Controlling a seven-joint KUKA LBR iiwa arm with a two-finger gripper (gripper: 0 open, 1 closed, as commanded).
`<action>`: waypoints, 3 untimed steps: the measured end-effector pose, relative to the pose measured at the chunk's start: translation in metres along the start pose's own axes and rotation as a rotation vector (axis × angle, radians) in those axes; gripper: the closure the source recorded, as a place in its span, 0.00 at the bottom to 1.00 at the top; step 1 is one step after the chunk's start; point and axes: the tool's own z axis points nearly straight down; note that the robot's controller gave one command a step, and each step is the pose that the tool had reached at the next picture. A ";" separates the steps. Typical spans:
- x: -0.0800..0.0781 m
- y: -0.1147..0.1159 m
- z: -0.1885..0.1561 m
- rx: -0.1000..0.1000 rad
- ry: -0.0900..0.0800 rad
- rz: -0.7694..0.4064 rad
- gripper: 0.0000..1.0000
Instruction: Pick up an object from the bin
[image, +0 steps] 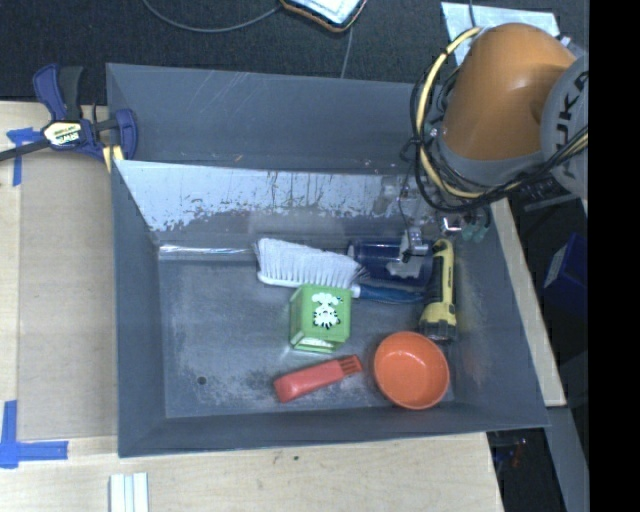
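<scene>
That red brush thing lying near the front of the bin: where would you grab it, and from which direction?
Probably take the red brush by the middle of its plain handle, coming straight down from above and closing across its narrow width. It lies flat with bin floor showing along both long sides, so there is room there, while its bristle end sits close to the orange bowl.

Dark surface (60, 30) along the top, with a thin cable (210, 28) and white paper (500, 18).
</scene>
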 end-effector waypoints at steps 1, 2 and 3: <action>-0.001 0.000 -0.005 0.000 -0.009 -0.001 0.00; 0.002 -0.009 0.132 -0.001 -0.037 -0.109 0.00; 0.005 -0.009 0.114 0.001 -0.021 -0.111 0.00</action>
